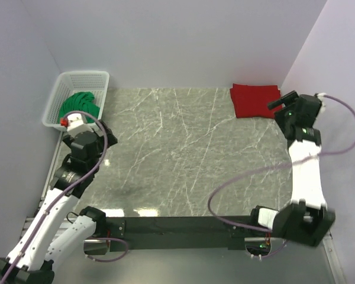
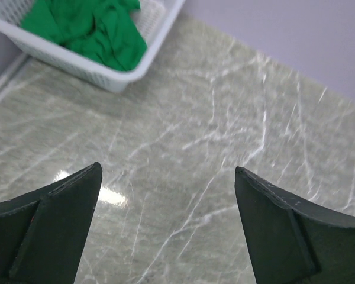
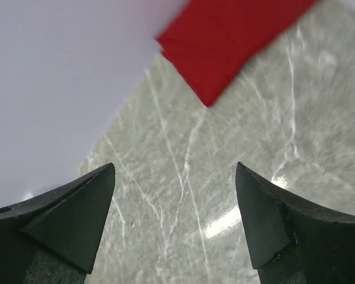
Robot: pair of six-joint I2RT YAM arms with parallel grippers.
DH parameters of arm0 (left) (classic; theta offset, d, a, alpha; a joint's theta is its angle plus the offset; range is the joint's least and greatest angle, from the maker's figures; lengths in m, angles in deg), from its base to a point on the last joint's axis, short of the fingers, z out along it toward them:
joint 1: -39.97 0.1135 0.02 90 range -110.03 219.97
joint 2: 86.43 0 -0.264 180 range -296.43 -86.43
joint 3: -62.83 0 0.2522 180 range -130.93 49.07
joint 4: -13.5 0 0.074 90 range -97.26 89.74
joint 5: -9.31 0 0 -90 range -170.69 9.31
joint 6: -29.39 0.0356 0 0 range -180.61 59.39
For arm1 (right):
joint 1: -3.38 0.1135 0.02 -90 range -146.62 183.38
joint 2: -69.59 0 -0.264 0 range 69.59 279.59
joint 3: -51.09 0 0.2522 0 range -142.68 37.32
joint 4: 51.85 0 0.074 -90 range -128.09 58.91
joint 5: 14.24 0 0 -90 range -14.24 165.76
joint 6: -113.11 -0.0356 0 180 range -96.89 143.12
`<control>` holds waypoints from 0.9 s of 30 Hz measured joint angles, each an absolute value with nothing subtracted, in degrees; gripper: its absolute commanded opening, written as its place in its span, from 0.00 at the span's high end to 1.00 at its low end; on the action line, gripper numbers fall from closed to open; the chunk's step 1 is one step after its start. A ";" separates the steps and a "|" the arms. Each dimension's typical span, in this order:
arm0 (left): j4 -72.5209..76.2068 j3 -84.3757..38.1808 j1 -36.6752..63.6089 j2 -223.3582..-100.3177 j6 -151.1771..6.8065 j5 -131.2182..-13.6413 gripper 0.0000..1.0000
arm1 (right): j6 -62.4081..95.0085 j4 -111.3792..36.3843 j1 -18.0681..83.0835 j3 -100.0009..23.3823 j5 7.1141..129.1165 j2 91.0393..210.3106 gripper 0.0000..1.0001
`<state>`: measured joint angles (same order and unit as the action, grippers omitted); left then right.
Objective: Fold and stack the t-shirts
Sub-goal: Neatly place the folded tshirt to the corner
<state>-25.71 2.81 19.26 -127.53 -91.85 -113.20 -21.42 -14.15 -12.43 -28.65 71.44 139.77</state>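
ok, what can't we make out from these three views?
- green t-shirt: crumpled in the basket; left arm covers its near part in the top view, and the left wrist view crops it at the top edge.
- red t-shirt: right wrist view shows one end only; in the top view, right arm overlaps its right edge.
- Fold layers: too small to count.

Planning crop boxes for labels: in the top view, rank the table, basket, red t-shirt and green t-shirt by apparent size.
1. table
2. basket
3. red t-shirt
4. green t-shirt, bunched in the basket and partly hidden by the left arm, so its rank covers only what shows.
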 measured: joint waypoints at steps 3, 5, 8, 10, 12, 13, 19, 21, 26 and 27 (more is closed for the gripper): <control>-28.10 -1.39 19.26 -125.89 -91.94 -115.78 0.01 | -15.65 -11.31 -12.52 -29.61 71.90 129.19 0.10; -29.34 -3.42 19.26 -125.00 -91.94 -117.09 0.01 | -12.48 -9.84 -11.58 -30.36 73.30 123.00 0.10; -31.18 -5.87 19.26 -123.58 -91.83 -118.73 0.00 | -8.06 -8.16 -7.58 -31.21 75.96 116.44 0.10; -32.14 -6.91 19.23 -122.14 -91.72 -119.65 0.01 | -4.98 -7.33 -3.97 -31.78 78.13 112.51 0.08; -32.93 -7.61 19.26 -120.56 -91.61 -120.33 0.01 | -2.36 -6.96 -1.13 -31.56 80.34 109.23 0.05; -33.10 -7.85 19.23 -119.71 -91.39 -120.66 0.01 | -1.16 -7.05 -0.15 -31.05 81.41 107.57 0.04; -32.86 -7.96 19.26 -115.25 -89.10 -121.07 0.01 | 2.45 -7.74 2.82 -23.43 86.19 97.49 0.01; -32.42 -7.88 19.26 -114.22 -88.62 -121.07 0.00 | 3.32 -7.92 4.03 -21.26 87.66 94.78 0.01; -29.23 -4.77 19.26 -110.90 -88.29 -121.05 0.01 | 5.03 -8.18 6.52 -19.47 89.86 91.53 0.02; -28.49 -3.83 19.26 -110.51 -88.37 -121.01 0.01 | 5.14 -8.51 6.93 -19.34 90.15 91.35 0.02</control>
